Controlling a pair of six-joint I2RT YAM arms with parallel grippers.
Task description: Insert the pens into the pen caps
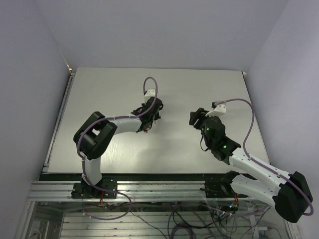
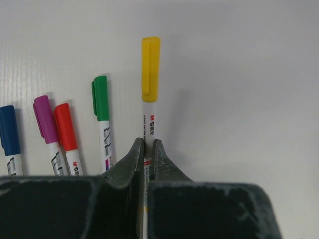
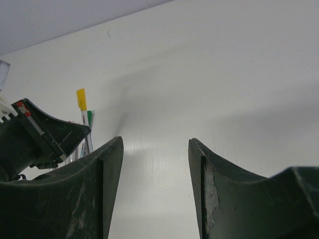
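Clearly the left gripper [image 2: 148, 144] is clamped on the yellow-capped pen [image 2: 149, 124], its two dark, matt, wedge-shaped fingers [image 2: 130, 162] tapering to narrow tips that pinch the slim white barrel from both sides. That barrel is smooth and round, with small print along it, and its long axis runs straight out from the jaws, away from the wrist. The yellow cap [image 2: 150, 67] sits on the far end, glossy plastic with a flat clip down one side. To its left lie four more capped pens with their caps pointing the same way: green [image 2: 101, 99], red [image 2: 65, 127], purple [image 2: 45, 118] and blue [image 2: 9, 130], close together and roughly parallel. They rest on the table [image 2: 239, 74], a pale surface with a fine ribbed grain, around its middle, well apart from every edge; from overhead the left arm hides them. The right gripper [image 3: 155, 143] hangs released to the right, its scuffed dark fingers [image 3: 107, 169] spread wide with only bare tabletop between them.
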